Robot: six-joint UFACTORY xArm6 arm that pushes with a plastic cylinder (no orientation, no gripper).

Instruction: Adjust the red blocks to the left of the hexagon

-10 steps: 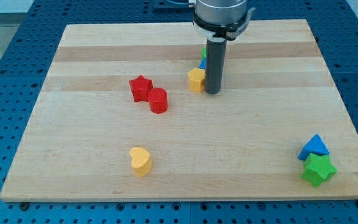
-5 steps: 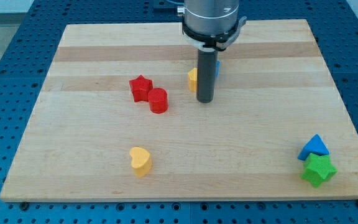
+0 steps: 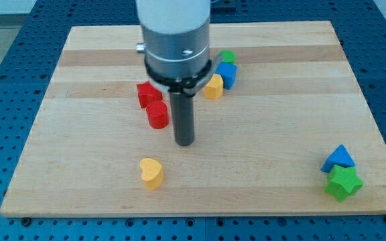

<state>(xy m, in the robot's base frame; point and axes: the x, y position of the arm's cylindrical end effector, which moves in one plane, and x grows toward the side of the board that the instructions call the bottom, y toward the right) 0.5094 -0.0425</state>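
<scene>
here my tip (image 3: 184, 142) sits just right of and below the red cylinder (image 3: 157, 115); red star (image 3: 147, 94) touching behind it; no claw in sight.

My tip (image 3: 184, 142) stands just right of the red cylinder (image 3: 157, 115). The yellow heart (image 3: 151, 173) lies below. Bare worktop (image 3: 267, 140) spreads rightward.

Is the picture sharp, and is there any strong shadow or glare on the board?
Camera view: sharp overall; even, soft light; no glare on the wooden board. Only faint shadows under the blocks, for example the yellow heart. The arm's pale upper housing is bright and nearly washed out; my tip stands clear, just right of the red cylinder.
</scene>
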